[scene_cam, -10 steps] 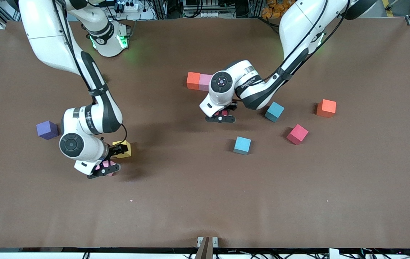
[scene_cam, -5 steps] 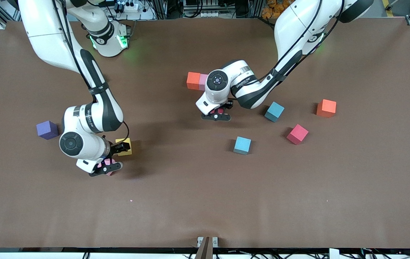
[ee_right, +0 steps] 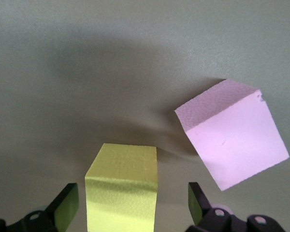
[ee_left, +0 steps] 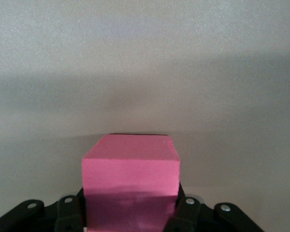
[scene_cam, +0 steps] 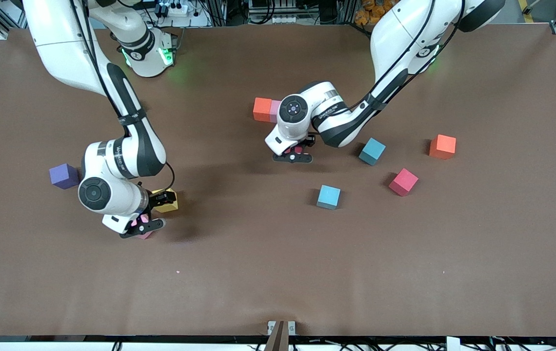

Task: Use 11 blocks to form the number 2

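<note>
Your left gripper (scene_cam: 293, 154) clamps a pink cube (ee_left: 130, 181) just nearer than the orange and pink pair (scene_cam: 269, 110), probably extending the digit; your right gripper (scene_cam: 153, 213) straddles a yellow cube (ee_right: 122, 188), jaws wide, ready to grasp

We only catch slivers of the yellow block (scene_cam: 169, 206) and the pale pink block (scene_cam: 143, 235) in the front view; the right gripper (scene_cam: 149, 213) covers most of both. The left arm's wrist hides most of the pink block (scene_cam: 274, 110) beside the orange one, and the held deep pink block (ee_left: 131, 186) runs off the frame edge.
</note>
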You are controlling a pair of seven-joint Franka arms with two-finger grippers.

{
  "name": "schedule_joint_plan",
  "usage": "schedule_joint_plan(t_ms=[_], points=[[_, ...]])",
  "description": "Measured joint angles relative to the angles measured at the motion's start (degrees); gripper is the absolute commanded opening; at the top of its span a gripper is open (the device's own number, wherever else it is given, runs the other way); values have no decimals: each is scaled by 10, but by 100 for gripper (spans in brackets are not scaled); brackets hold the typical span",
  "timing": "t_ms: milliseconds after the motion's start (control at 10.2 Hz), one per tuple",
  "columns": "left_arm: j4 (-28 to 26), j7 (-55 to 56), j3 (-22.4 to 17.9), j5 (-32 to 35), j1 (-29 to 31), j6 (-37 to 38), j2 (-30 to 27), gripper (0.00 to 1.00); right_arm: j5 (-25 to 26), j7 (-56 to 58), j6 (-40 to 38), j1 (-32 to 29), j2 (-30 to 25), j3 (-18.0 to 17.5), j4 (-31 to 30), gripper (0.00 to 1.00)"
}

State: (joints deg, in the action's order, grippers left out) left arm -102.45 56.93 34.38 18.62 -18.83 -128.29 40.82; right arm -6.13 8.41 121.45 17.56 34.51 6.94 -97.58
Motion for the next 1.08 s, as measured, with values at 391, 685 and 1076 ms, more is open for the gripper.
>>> schedule_joint_plan(t_ms=[391,685,1076], points=[[-4,5,0,3,-1,0,1,0,-22,0,6,1,0,-2,-26,100],[-5,5,0,3,-2,0,1,0,-25,0,76,11,-3,-4,-64,100],[-5,5,0,3,-2,0,1,100,-25,0,91,17,-13,-3,-91,100]])
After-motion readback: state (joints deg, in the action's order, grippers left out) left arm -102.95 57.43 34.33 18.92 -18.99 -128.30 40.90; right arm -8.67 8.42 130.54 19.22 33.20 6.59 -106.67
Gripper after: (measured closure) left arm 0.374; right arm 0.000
